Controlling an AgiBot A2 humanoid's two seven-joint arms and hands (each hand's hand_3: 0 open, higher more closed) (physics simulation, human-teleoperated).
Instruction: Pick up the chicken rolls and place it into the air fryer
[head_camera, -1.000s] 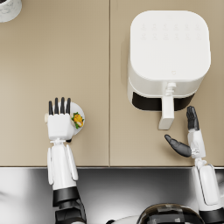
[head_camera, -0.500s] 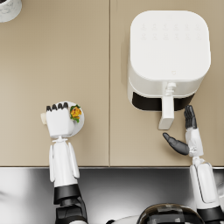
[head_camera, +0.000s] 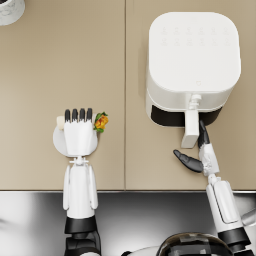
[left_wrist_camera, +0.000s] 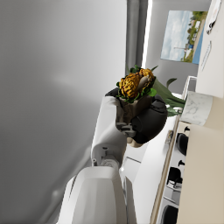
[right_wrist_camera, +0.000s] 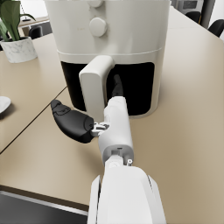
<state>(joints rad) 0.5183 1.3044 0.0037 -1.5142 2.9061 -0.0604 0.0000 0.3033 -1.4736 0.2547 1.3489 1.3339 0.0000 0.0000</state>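
The chicken roll (head_camera: 101, 121), orange with green leaves, sticks out beside my left hand (head_camera: 79, 132), which grips it just above a small white plate (head_camera: 59, 144). In the left wrist view the roll (left_wrist_camera: 136, 84) sits at the top of the closed dark fingers (left_wrist_camera: 144, 120). The white air fryer (head_camera: 192, 60) stands at the far right, with a dark front opening and a white handle (head_camera: 190, 129). My right hand (head_camera: 197, 154) is open: its fingertips lie against the handle's right side and its thumb is spread to the left. The right wrist view shows that hand (right_wrist_camera: 94, 118) at the handle (right_wrist_camera: 95, 83).
A plant in a marbled pot (head_camera: 9, 9) stands at the far left corner and also shows in the right wrist view as the pot (right_wrist_camera: 17, 48). A seam (head_camera: 125, 75) splits the tan tabletop. The table's front edge runs just behind both wrists.
My left hand's fingers curled around the roll, then the hand shifted slightly right and away with it. My right hand edged left, closer to the fryer handle.
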